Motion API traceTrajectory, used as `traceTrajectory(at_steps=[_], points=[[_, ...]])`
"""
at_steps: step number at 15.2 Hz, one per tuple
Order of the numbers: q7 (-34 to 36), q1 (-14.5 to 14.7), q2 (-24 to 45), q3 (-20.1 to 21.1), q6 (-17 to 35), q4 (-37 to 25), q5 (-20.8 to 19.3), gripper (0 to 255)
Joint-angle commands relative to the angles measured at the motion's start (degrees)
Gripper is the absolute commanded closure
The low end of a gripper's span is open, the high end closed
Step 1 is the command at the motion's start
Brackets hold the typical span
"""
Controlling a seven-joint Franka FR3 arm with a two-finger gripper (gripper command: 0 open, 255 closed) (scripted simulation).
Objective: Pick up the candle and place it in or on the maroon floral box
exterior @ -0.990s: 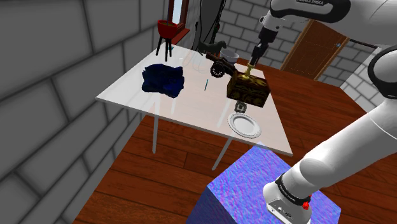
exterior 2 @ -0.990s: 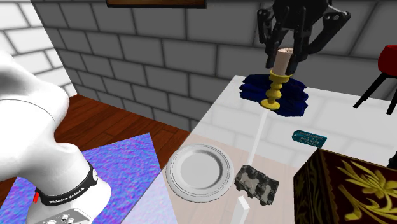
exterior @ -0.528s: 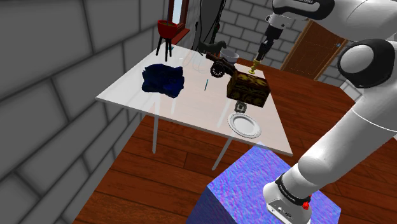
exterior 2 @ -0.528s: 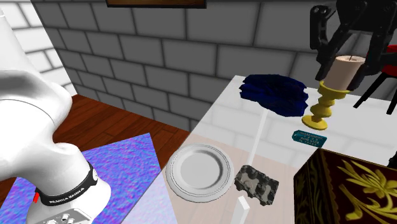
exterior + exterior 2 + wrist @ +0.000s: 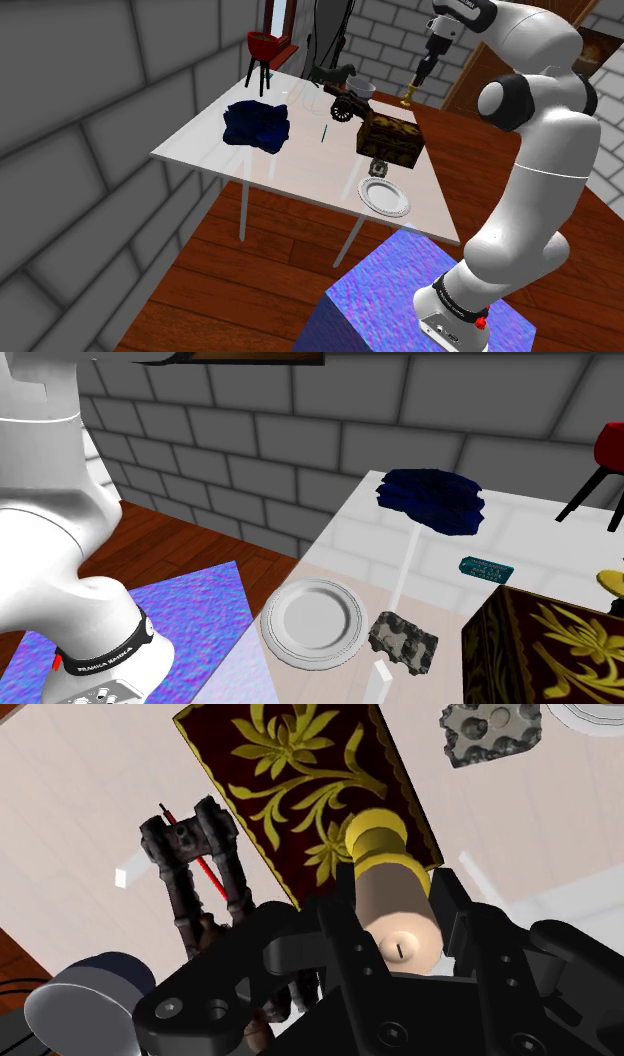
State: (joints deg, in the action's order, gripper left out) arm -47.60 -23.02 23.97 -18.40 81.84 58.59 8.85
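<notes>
We are holding the candle [image 5: 388, 889] clear of the table [image 5: 300, 160], with the black gripper [image 5: 397, 916] clamped on its cream wax body and the gold holder pointing down. In the shoulder view we are hanging it over the table's far edge, just beyond the maroon floral box [image 5: 390, 138]. In the wrist view the holder is overlapping the box's corner. We judge the pickup done. What is left is centring over the lid, lowering and letting go.
</notes>
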Motion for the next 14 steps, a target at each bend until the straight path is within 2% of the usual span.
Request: traceTrajectory(at_steps=[1, 2, 3, 5, 9, 14], points=[[-1.9, -4.3, 8.1, -0.1, -5.4, -13.3, 2.5, 255], [-1.6, -8.9, 17.6, 1.1, -12.8, -30.4, 4.8, 255], [-2.2, -7.1, 13.2, 0.8, -8.4, -21.6, 3.6, 255], [-2.7, -5.4, 9.9, 0.2, -4.3, -14.1, 2.8, 255], [-3.0, -3.7, 6.4, -0.1, 1.3, -4.9, 1.9, 255], [-3.3, -2.3, 4.0, -0.3, 6.7, 3.1, 1.2, 255]])
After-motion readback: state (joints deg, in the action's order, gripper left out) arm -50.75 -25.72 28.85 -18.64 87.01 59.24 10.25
